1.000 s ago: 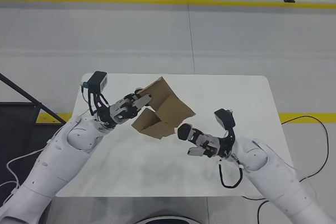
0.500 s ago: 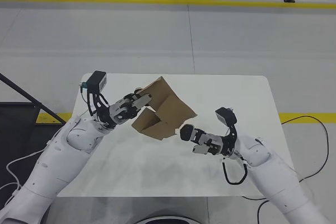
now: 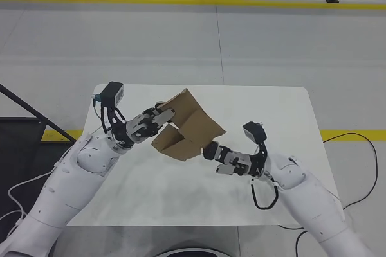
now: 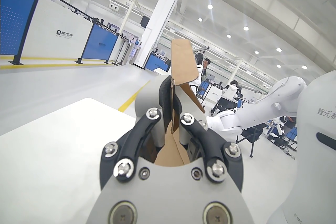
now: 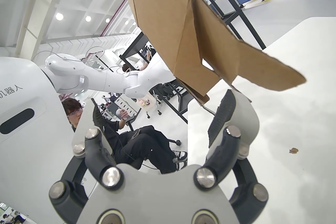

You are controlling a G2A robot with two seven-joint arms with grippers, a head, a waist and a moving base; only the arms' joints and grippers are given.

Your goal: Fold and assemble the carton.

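A brown cardboard carton (image 3: 188,125), partly folded with flaps hanging loose, is held up above the white table (image 3: 270,109). My left gripper (image 3: 162,117) is shut on the carton's left edge; in the left wrist view its pads (image 4: 166,99) pinch the cardboard sheet (image 4: 182,64). My right gripper (image 3: 212,157) sits just below and right of the carton's lower flap, open. Through the right wrist view the carton (image 5: 181,25) hangs just beyond my open fingertips (image 5: 223,109), with nothing between them.
The white table stretches to the right and toward the near edge with free room. A small brown scrap (image 5: 293,150) lies on the tabletop near my right gripper. A black frame (image 3: 13,103) stands off the table's left side.
My right gripper has stayed about still near the carton's lower flap. The left arm and the carton have stayed put.
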